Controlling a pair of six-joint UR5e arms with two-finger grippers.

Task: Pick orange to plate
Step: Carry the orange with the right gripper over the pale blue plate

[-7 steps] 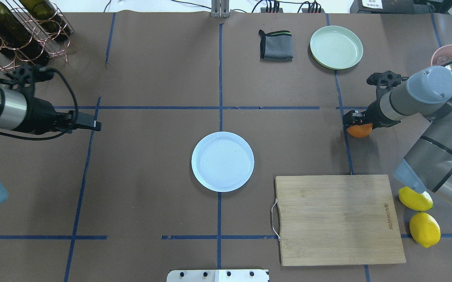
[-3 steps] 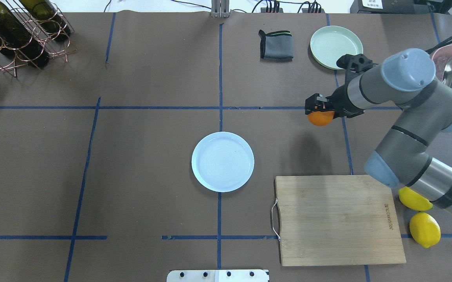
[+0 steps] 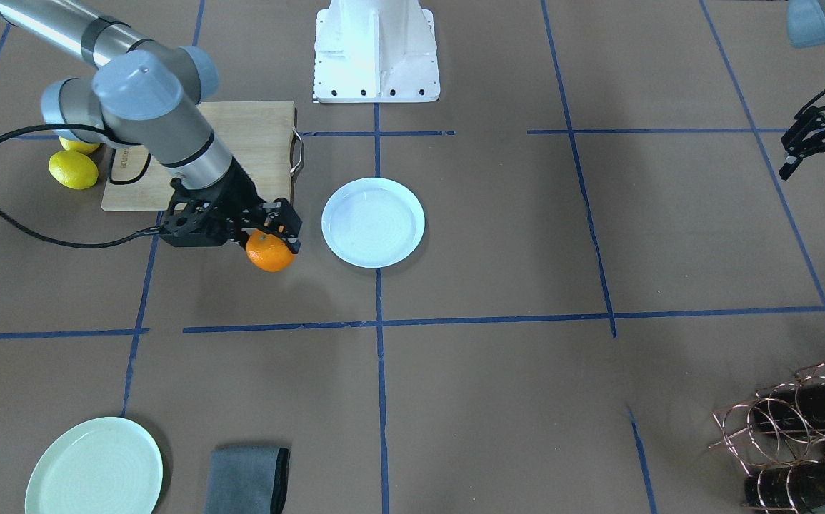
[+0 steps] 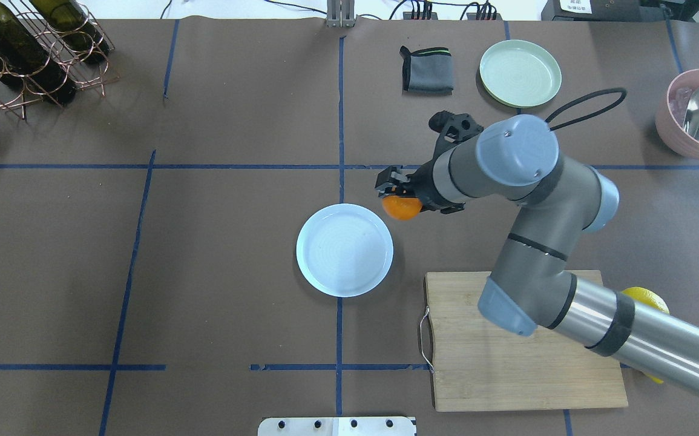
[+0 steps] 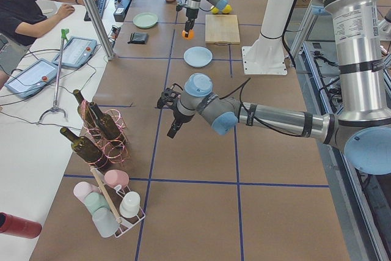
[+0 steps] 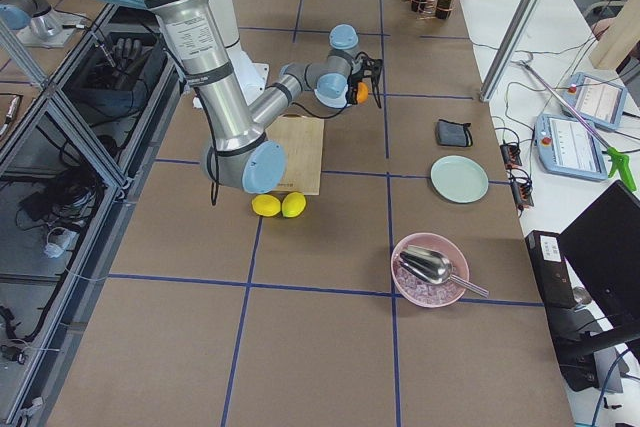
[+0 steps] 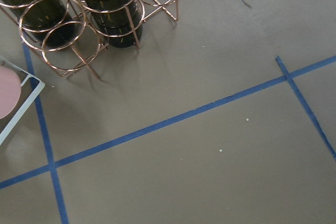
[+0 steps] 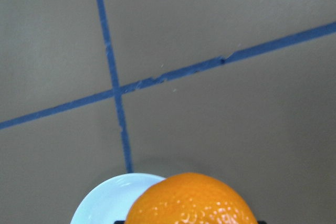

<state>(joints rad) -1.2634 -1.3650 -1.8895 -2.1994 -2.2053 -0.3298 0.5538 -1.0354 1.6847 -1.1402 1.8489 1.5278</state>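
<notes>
My right gripper (image 4: 399, 201) is shut on the orange (image 4: 402, 208), a small bright-orange fruit, and holds it a little above the table. It hangs just off the far right rim of the pale bluish-white plate (image 4: 344, 249), which is bare. In the front-facing view the orange (image 3: 270, 253) sits to the left of the plate (image 3: 373, 222) with a gap between them. The right wrist view shows the orange (image 8: 191, 200) close up, with the plate's edge (image 8: 107, 198) behind it. My left gripper (image 3: 817, 180) hovers open and holds nothing, far off at the table's left side.
A wooden cutting board (image 4: 525, 339) lies near the plate on the right, with two lemons (image 3: 73, 169) beyond it. A mint-green plate (image 4: 520, 72) and grey cloth (image 4: 426, 69) lie at the back right. A pink bowl (image 4: 682, 130) and bottle rack (image 4: 28, 48) stand at the corners.
My right arm has carried the orange leftward from the table's right side to beside the plate's rim. The left arm has withdrawn out of the overhead view.
</notes>
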